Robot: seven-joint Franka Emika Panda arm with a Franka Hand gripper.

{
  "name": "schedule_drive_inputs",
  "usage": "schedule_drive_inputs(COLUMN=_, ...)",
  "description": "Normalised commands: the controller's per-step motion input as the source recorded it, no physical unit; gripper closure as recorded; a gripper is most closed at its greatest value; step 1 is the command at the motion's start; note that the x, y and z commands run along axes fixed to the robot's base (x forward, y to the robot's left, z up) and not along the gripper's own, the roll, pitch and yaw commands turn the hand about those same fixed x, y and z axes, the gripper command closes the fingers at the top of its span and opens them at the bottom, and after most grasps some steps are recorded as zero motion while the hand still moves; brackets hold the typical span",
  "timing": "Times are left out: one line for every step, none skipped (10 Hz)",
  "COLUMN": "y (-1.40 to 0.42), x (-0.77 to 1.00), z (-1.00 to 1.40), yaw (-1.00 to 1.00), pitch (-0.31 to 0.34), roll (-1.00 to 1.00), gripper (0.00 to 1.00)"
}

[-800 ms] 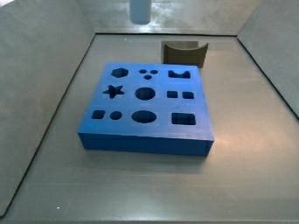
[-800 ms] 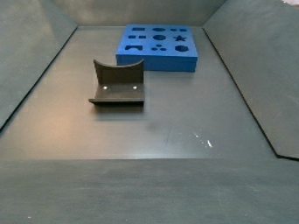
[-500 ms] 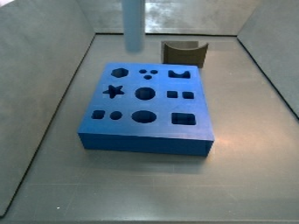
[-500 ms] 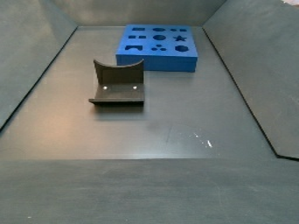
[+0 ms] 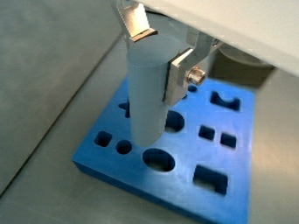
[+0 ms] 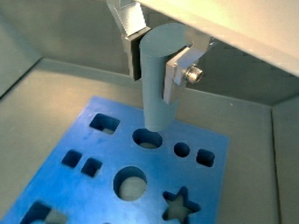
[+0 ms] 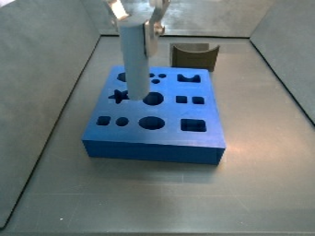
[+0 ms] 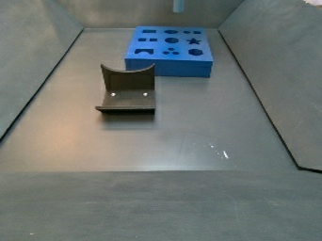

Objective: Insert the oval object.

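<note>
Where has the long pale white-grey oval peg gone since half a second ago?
Yes, moved: the pale oval peg, in the gripper, came down over the blue block.

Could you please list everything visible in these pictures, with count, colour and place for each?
Blue block with shaped holes: one, blue, on the grey floor, near the back wall in a side view.
Dark brown arched piece: one, dark brown, on the floor apart from the block.
Oval object: one, pale white-grey peg, held upright, its lower end over the block's top.
Enclosure floor: one, grey, walled.
Gripper: one, silver fingers with dark pads, above the block, jaws shut on the peg's upper part.
</note>
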Motion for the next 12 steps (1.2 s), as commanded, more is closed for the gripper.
schedule_drive_inputs(y=-0.09, x=0.0, z=-0.25, yaw=-0.97, pitch=-0.01, roll=-0.05, gripper=1.0)
schedule_drive_inputs(y=-0.05, x=0.02, z=-0.23, yaw=-1.0, pitch=0.0, roll=-0.03, gripper=1.0)
schedule_drive_inputs(y=-0.01, x=0.12, z=-0.26, yaw=-0.96, pitch=0.0, roll=0.0, gripper=1.0)
schedule_drive_inputs(y=0.0, x=0.07, z=-0.31, yaw=-1.0, pitch=0.0, roll=0.0, gripper=1.0)
schedule_drive_inputs(y=0.0, x=0.0, z=-0.35, yaw=-1.0, pitch=0.0, roll=0.0, gripper=1.0)
schedule_drive_inputs(y=0.0, x=0.0, z=-0.35, yaw=-1.0, pitch=0.0, roll=0.0, gripper=1.0)
schedule_drive_inputs(y=0.0, x=0.0, z=-0.35, yaw=-1.0, pitch=0.0, roll=0.0, gripper=1.0)
schedule_drive_inputs(y=0.0, x=0.0, z=-0.3, yaw=-1.0, pitch=0.0, roll=0.0, gripper=1.0)
schedule_drive_inputs(y=-0.01, x=0.0, z=-0.15, yaw=-1.0, pitch=0.0, roll=0.0, gripper=1.0)
schedule_drive_inputs(y=-0.07, x=0.01, z=-0.05, yaw=-1.0, pitch=0.0, roll=0.0, gripper=1.0)
schedule_drive_inputs(y=-0.08, x=0.15, z=-0.08, yaw=-0.89, pitch=0.0, roll=0.0, gripper=1.0)
schedule_drive_inputs(y=-0.07, x=0.13, z=-0.09, yaw=-0.91, pitch=0.0, roll=0.0, gripper=1.0)
